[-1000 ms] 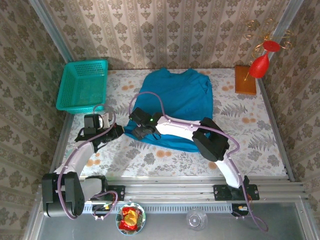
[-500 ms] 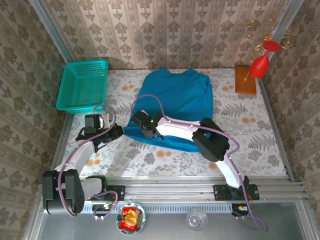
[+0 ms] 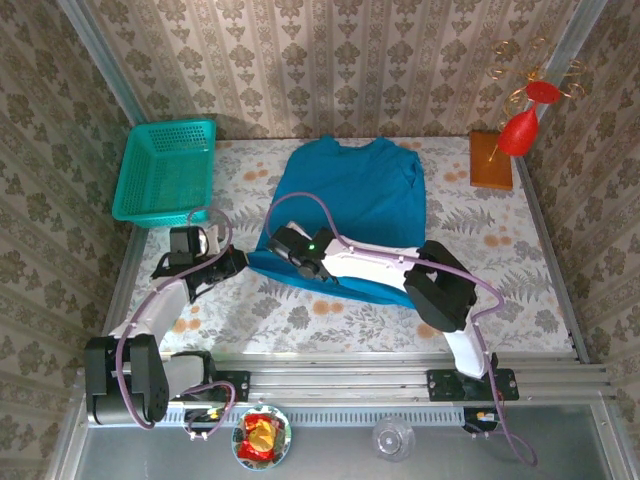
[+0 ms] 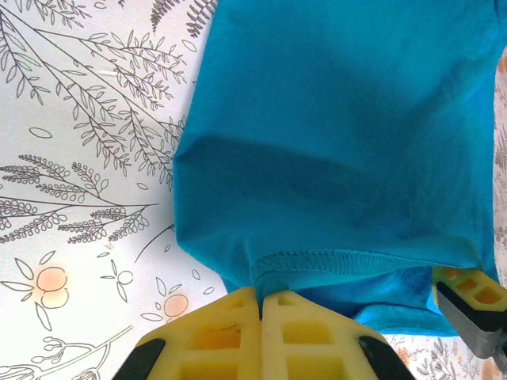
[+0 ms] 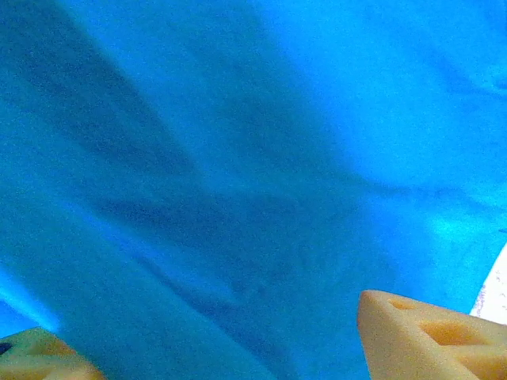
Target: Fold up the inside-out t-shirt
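Soft teal t-shirt (image 4: pixel 333 142): my left gripper (image 4: pixel 260 302) pinches its stitched hem (image 4: pixel 356 258); my right gripper (image 5: pixel 231 348) stands wide over its smooth cloth.

The t-shirt (image 3: pixel 355 195) is plain blue-teal soft cloth w/ short sleeves, no print. It lies spread on the middle of the table (image 3: pixel 520 280), nearer to the far edge, w/ the neck opening twd the far edge and the hem twd the near edge. The far part is mostly flat. The near-left corner is drawn to a point & has long wrinkles. The stitched hem (image 4: pixel 356 260) shows there, its edge pinched between the pressed-together pads of the left gripper (image 4: pixel 260 309). A 2nd cloth layer shows below it.
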